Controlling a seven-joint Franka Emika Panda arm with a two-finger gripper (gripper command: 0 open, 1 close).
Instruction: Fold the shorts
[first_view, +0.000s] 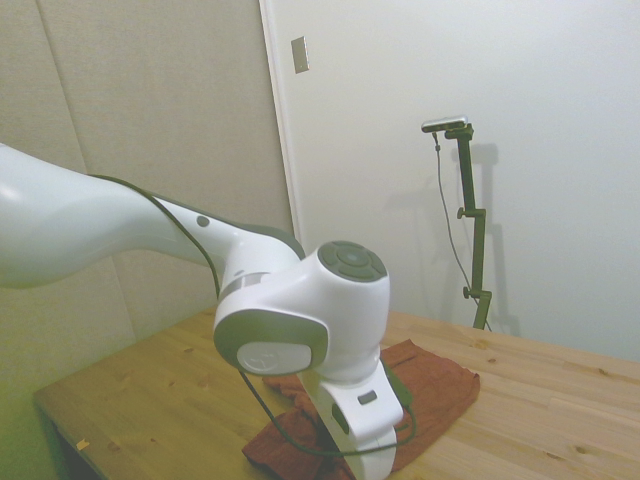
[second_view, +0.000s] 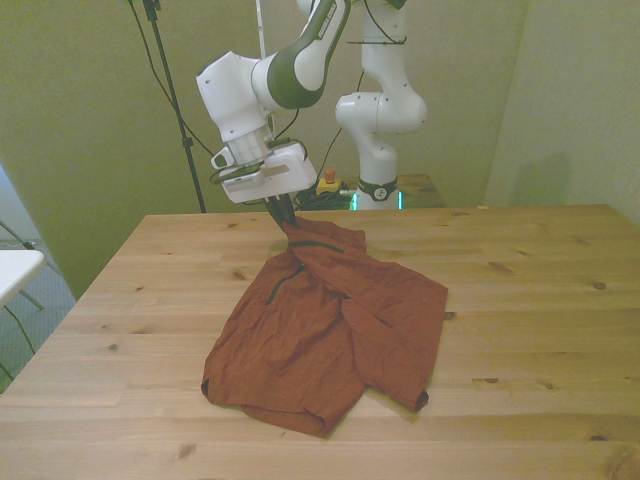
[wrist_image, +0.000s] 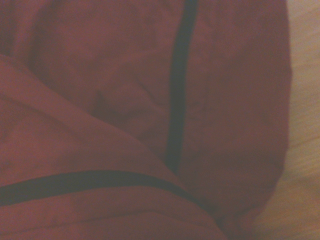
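Note:
The rust-red shorts (second_view: 330, 330) lie crumpled on the wooden table (second_view: 540, 300), partly doubled over, with dark trim along both pockets. My gripper (second_view: 287, 217) is shut on a pinched edge of the shorts at their far side, holding that edge just above the table. In the side view the arm's wrist blocks most of the cloth; only parts of the shorts (first_view: 440, 375) show behind it. The wrist view is filled by the shorts (wrist_image: 100, 100) with dark trim lines, and a strip of table at one edge.
Bare wood surrounds the cloth on the table, widest at the front view's right (second_view: 560, 360). A white surface (second_view: 15, 268) stands off the table at the front view's left. Cables hang behind the table's far edge.

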